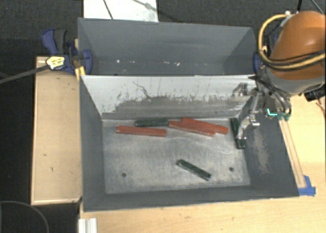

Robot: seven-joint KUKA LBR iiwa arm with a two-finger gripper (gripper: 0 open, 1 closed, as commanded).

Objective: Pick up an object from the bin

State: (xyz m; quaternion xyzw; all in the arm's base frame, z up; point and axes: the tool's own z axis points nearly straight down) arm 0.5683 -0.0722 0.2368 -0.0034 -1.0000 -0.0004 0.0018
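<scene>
1. At the right edge of the bin's floor, we are seeing the gripper (243,135) hanging low; we cannot tell whether it is apart, together or clamped on anything.
2. Touching it or just beside it, a short dark green stick (236,129) is lying along the foot of the right wall. We are judging it the likeliest pick, being nearest.
3. Well to the left, three red sticks (197,126) and a second green stick (151,122) are resting along the far slope's foot, probably having slid there.
4. A stray green stick (193,170) is lying alone toward the near wall of the bin (91,140).
</scene>
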